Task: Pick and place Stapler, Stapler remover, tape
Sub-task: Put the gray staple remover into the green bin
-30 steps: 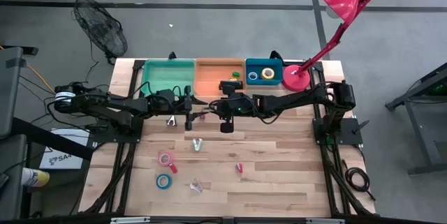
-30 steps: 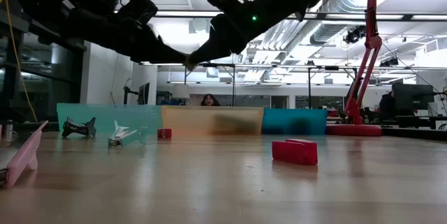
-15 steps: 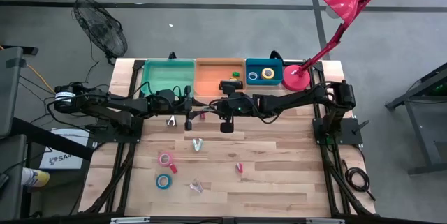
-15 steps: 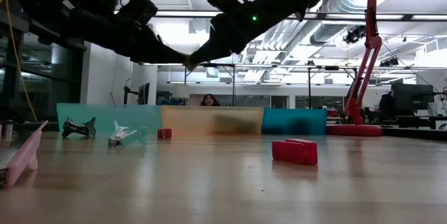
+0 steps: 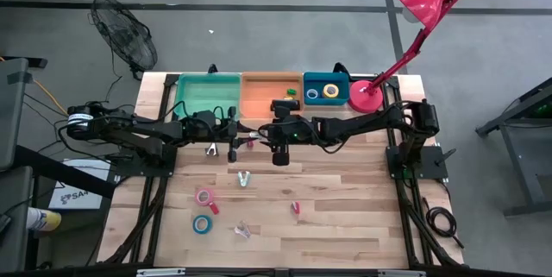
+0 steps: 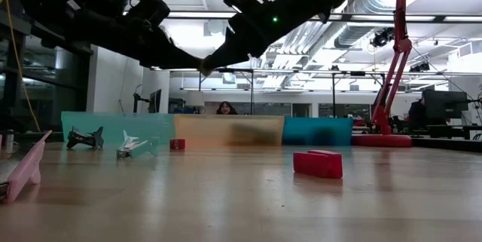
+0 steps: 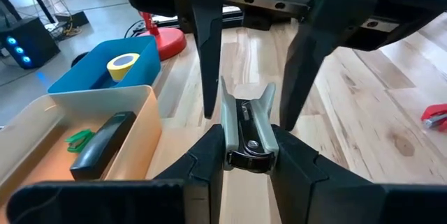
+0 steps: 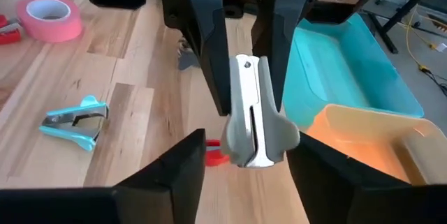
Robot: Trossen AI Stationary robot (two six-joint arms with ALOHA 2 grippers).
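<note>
Three trays line the far edge of the pale striped wooden table point(image 5: 345, 191): a green tray point(image 5: 207, 94) on the left, an orange tray point(image 5: 263, 96) in the middle holding the black stapler point(image 5: 284, 104), and a blue tray point(image 5: 325, 90) on the right holding yellow tape point(image 5: 331, 91). A pink tape roll point(image 5: 204, 196) and a light blue tape roll point(image 5: 202, 223) lie nearer on the left. A silver-and-black staple remover point(image 7: 248, 130) sits between dark fingers point(image 7: 206, 35), a pink-red lamp point(image 5: 405, 31) stands far right, and a red staple remover point(image 6: 317, 163) lies on the wood.

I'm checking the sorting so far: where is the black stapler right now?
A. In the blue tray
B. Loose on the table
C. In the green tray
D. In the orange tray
D: the black stapler lies inside the orange tray, next to a small green item.
</note>
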